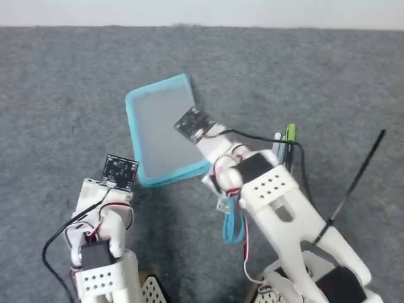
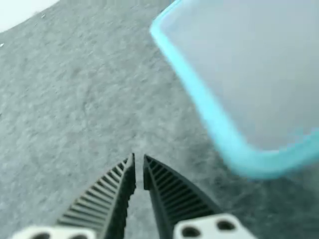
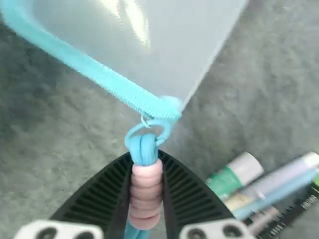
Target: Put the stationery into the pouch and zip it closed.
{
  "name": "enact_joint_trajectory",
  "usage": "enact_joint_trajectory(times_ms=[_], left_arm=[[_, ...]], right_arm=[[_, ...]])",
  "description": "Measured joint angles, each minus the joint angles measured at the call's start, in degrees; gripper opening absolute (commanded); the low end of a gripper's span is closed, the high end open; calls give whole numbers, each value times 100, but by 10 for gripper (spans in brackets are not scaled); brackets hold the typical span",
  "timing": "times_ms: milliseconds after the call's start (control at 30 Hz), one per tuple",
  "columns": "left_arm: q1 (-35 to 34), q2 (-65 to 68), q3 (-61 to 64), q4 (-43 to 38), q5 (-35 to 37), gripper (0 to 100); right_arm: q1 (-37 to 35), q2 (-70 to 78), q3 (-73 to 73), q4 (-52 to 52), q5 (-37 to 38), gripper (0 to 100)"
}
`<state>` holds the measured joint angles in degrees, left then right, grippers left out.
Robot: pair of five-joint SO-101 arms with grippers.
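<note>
From above, the pouch [image 1: 165, 129] is tilted above the grey worktop [image 1: 63, 95], with the pens [image 1: 285, 140] near it. At the left wrist, the left claw [image 2: 139, 159] is pressed almost together and empty, close to one pouch corner. At the right wrist, the right claw [image 3: 145, 158] pinches the beaded zip pull [image 3: 146, 186] at a pouch corner, with the pens nearby.
</note>
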<state>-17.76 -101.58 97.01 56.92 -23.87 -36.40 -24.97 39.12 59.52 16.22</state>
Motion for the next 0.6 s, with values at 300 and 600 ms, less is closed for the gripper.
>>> enact_joint_trajectory(times_ms=[300, 600], left_arm=[[624, 9, -475, 615, 457, 119], [642, 9, -492, 615, 563, 121]], right_arm=[[-360, 1292, -484, -246, -686, 256], [-264, 1336, -607, -519, -1064, 141]])
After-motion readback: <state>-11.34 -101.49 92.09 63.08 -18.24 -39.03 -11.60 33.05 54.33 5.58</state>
